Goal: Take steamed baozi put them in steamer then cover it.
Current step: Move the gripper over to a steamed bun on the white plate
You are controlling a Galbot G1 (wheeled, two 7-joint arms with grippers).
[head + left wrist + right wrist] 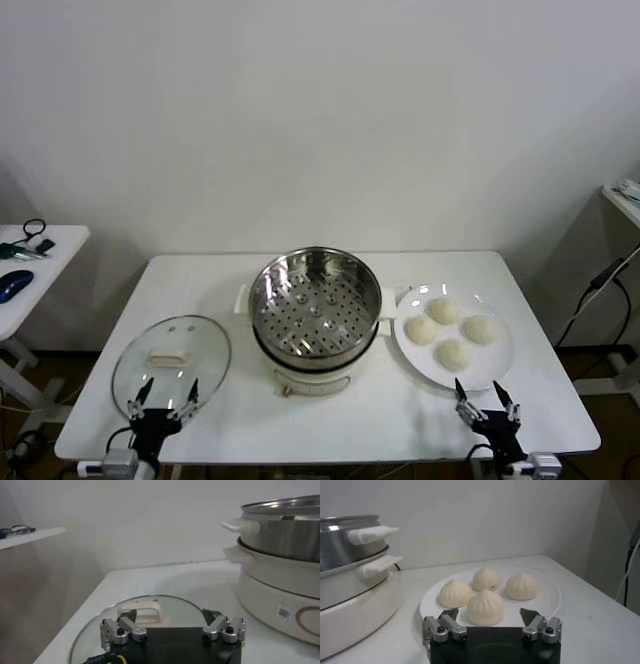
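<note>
We look down on a white table (330, 415) set against a plain white wall, a second white side table (40, 262) to the robot's left carrying a blue computer mouse (14, 285) and some hand tools.

At the table's centre stands the steamer (315, 312), its perforated tray bare and uncovered. The cover (172, 362) lies flat on the table to the steamer's left, bar handle up. Four steamed baozi (452, 328) sit clustered on a white plate (425, 365) just right of the steamer.

Our left gripper (167, 395) hovers low at the near edge of the cover, its fingers spread apart and holding nothing. Our right gripper (487, 398) hangs at the near rim of the plate, fingers likewise parted and empty, the nearest bun straight ahead of it in the right wrist view.

A small barcode-style sticker (284, 612) and a ring marking show on the steamer's cream base; we cannot read any text on them.
</note>
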